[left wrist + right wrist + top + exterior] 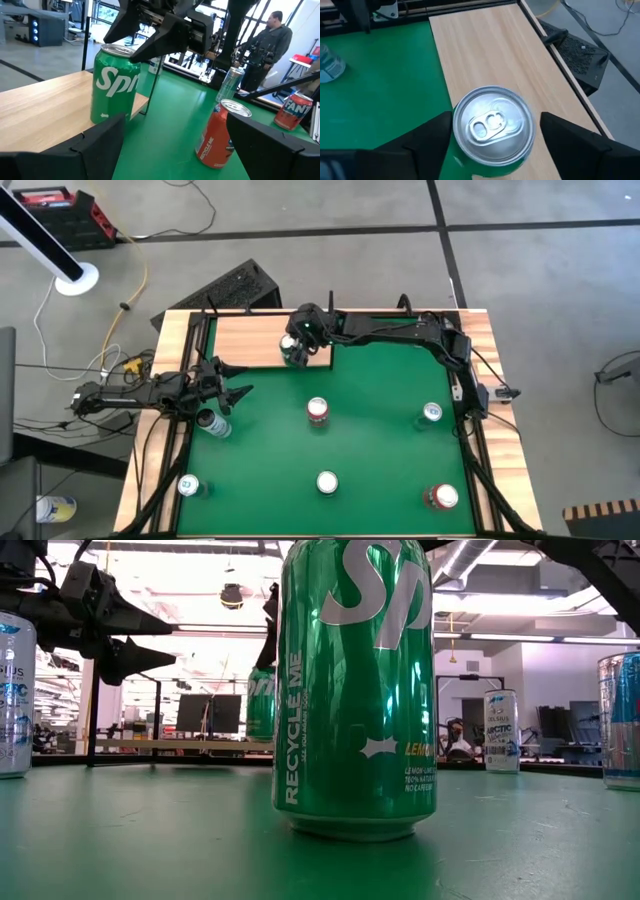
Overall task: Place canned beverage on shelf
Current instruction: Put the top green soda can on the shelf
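A green Sprite can [293, 352] stands upright on its base on the light-wood shelf [250, 340], near the board's right front corner. It also shows in the left wrist view [114, 85] and the right wrist view [492, 132]. My right gripper [303, 332] reaches down over it, open, with one finger on each side of the can's top [492, 122]. My left gripper [238, 380] is open and empty at the table's left side, pointing toward the shelf. My right gripper comes at the can's top from above. One finger [437, 132] lies close against the rim. A narrow strip of wood shows between the rim and the other finger [560, 132]. I cannot tell whether the gripper touches the can.
Several other cans stand on the green table: a silver one [213, 423] by my left gripper, a red one [317, 411] in the middle, one at the right [432, 413], and three along the near edge [327, 482]. A person [272, 40] stands beyond the table.
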